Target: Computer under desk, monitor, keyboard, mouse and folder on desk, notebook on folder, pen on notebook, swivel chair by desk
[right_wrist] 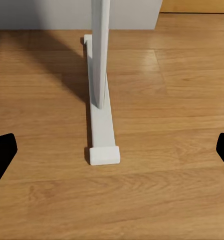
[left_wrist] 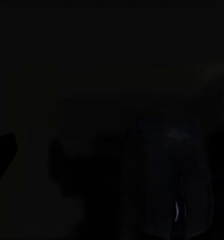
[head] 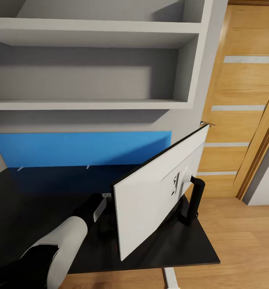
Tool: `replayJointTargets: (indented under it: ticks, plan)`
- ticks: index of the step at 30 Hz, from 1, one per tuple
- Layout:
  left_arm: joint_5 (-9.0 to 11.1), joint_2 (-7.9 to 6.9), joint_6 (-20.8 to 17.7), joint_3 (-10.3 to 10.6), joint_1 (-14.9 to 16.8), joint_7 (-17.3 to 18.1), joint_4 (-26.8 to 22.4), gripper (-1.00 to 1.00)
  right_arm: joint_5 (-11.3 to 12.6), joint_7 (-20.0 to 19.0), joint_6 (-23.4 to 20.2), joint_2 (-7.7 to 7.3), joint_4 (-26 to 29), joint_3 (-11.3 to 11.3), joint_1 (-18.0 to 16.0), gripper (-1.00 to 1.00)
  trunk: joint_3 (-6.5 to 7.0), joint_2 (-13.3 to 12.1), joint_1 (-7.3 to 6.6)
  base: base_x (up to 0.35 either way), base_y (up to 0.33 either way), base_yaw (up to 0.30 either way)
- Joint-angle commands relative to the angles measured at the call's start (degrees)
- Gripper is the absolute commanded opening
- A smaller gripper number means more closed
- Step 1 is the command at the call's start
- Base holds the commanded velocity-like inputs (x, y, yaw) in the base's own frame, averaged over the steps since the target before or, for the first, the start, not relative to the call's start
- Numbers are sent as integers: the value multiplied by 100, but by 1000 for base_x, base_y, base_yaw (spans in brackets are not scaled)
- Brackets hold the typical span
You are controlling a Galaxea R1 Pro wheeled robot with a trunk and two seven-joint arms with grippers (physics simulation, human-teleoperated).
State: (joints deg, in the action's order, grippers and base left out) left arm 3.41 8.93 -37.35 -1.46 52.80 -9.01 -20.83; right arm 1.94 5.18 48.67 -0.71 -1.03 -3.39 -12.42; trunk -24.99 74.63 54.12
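Grey wall shelves (head: 90, 104) hang above the desk (head: 38, 200), and their compartments hold nothing that I can see. To the right stands a wooden door (head: 239, 100) with pale stripes across it, and wood floor (head: 247, 241) runs beneath. The desk's black tabletop reaches from the left to a corner near the door, with the bright blue back panel (head: 82, 148) upright along the wall.

On the tabletop near that right end stands the monitor (head: 154, 192), white back toward me, tilted, its long axis running from the near edge up toward the door; the screen faces away to the left. Its black stem (head: 194, 200) comes down on the side nearer the door.

The left arm (head: 58, 249) reaches over the tabletop and goes behind the monitor's near edge; its gripper is hidden there, the wrist camera is nearly black, so I cannot tell whether it is clenched.

The right gripper (right_wrist: 112, 150) is spread wide above the floor, holding nothing, over the desk's white foot (right_wrist: 100, 125).
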Motion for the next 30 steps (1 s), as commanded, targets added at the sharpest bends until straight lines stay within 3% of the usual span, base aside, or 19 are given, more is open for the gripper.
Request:
replayJointTargets:
  ticks: [1,30]
  plan:
    - [37,3,-25,-14,2,-34,-9,100,17,27,20,1,-11,-39,-6,100,-6,4,0,0,0,0]
    - [30,3,-27,-13,2,67,-18,100,17,19,28,1,-11,-35,-6,100,-6,4,0,0,0,0]
